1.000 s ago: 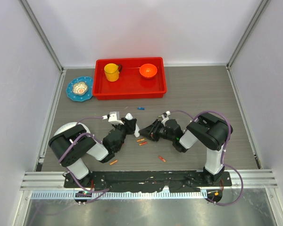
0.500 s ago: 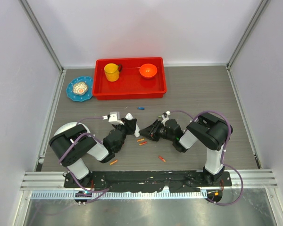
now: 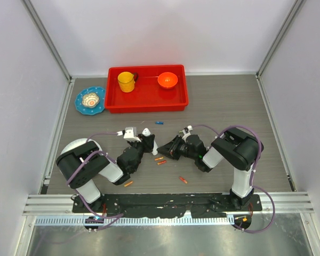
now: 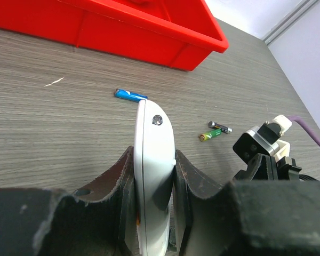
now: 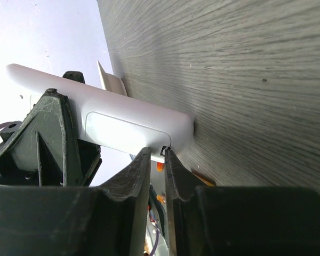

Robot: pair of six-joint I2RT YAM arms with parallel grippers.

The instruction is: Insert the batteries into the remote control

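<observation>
My left gripper (image 3: 147, 140) is shut on the white remote control (image 3: 146, 133) and holds it edge-on just above the table. In the left wrist view the remote (image 4: 153, 128) stands between the two dark pads (image 4: 122, 181). My right gripper (image 3: 161, 150) faces it from the right. In the right wrist view its jaws (image 5: 157, 152) are almost together, tips against the remote's (image 5: 122, 120) edge beside the cover panel, with nothing between them. Orange batteries (image 3: 160, 160) lie under the two grippers. A blue battery (image 4: 130, 95) lies just beyond the remote.
A red tray (image 3: 146, 101) with a yellow cup (image 3: 126, 81) and an orange bowl (image 3: 167, 80) stands at the back. A blue plate (image 3: 90, 100) is to its left. More orange batteries (image 3: 128, 183) (image 3: 183, 180) lie near the front. A green battery (image 4: 210, 134) and a dark one (image 4: 220, 126) lie to the right.
</observation>
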